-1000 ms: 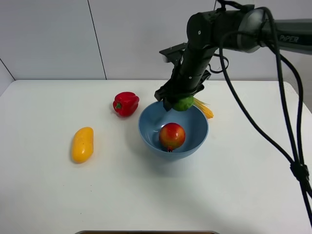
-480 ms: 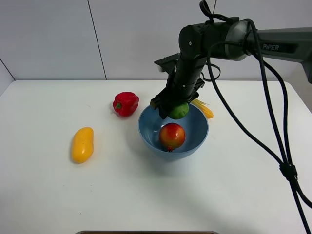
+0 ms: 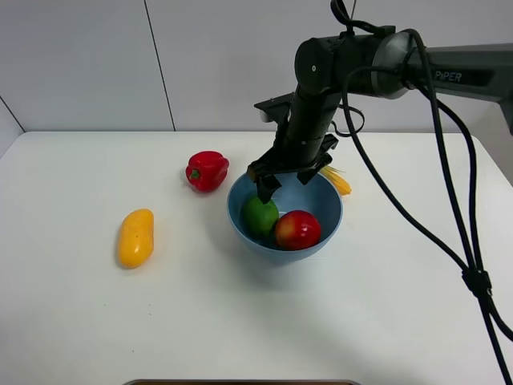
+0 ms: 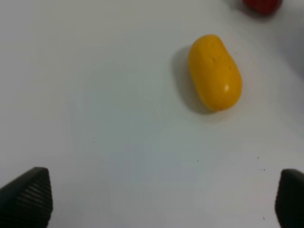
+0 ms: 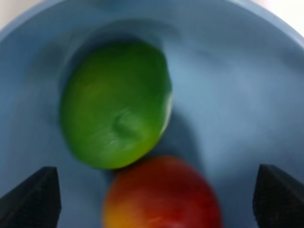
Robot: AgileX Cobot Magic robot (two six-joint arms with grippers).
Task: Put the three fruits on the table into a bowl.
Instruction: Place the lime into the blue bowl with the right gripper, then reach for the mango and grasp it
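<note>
The light-blue bowl [image 3: 329,216] stands mid-table and holds the green lime [image 3: 260,215] and the red-orange pomegranate [image 3: 297,230], side by side and touching. My right gripper [image 3: 285,184] hangs open and empty just above the bowl's far rim. In the right wrist view the lime [image 5: 115,103] and pomegranate [image 5: 161,194] lie in the bowl [image 5: 247,95] between the spread fingertips [image 5: 33,197]. The yellow-orange mango [image 3: 135,237] lies on the white table [image 3: 385,313] at the left. The left wrist view shows the mango [image 4: 214,72] ahead of my open left gripper [image 4: 156,199], apart from it.
A red bell pepper [image 3: 207,170] sits just left of the bowl, behind it. A yellow corn cob [image 3: 337,180] lies behind the bowl's right rim. The right arm's black cables [image 3: 449,208] hang down on the right side.
The right gripper has opened and let go of the lime, which dropped into the bowl on the left. The pomegranate rolled a little to the right.
</note>
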